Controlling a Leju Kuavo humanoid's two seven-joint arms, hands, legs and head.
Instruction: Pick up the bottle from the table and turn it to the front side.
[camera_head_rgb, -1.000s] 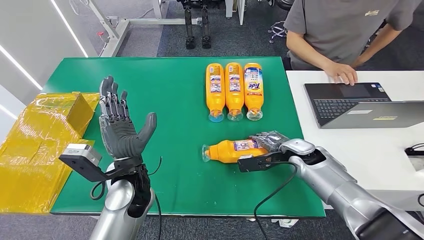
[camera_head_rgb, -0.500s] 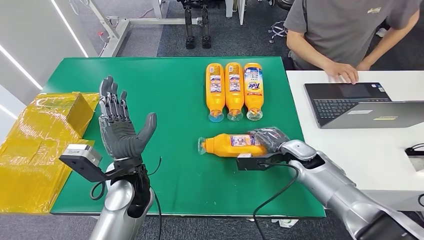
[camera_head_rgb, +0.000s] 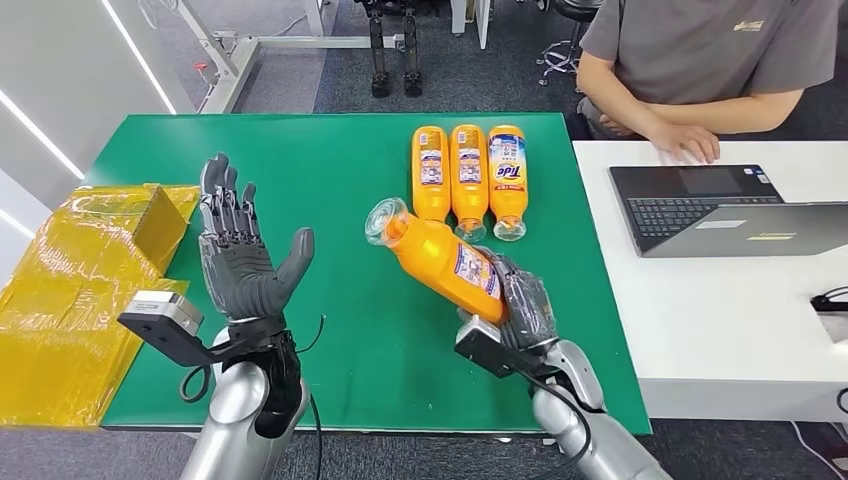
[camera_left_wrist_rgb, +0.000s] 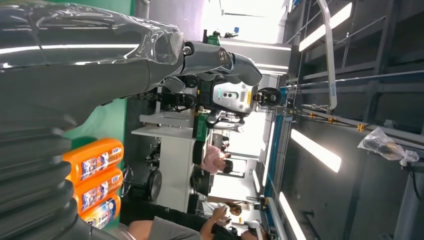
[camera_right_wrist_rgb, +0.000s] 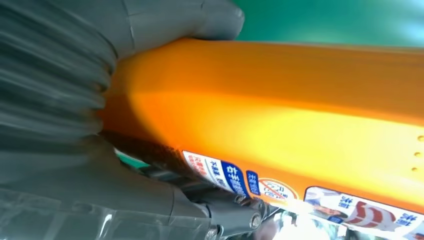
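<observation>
Green table (camera_head_rgb: 330, 180) | R hand (camera_head_rgb: 520, 300) grips bottle (camera_head_rgb: 440, 258), cap up-left | L hand (camera_head_rgb: 238, 255) open

On the table (camera_head_rgb: 330, 180), 3 bottles (camera_head_rgb: 468, 182) lie side by side, right of the bags (camera_head_rgb: 80, 290).

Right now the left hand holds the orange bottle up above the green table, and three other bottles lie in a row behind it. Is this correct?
Not quite: the right hand holds the orange bottle, as the head view shows. The left hand is raised, holding nothing. The rest stands: the bottle is above the green table, with the three other bottles in a row behind it.
</observation>
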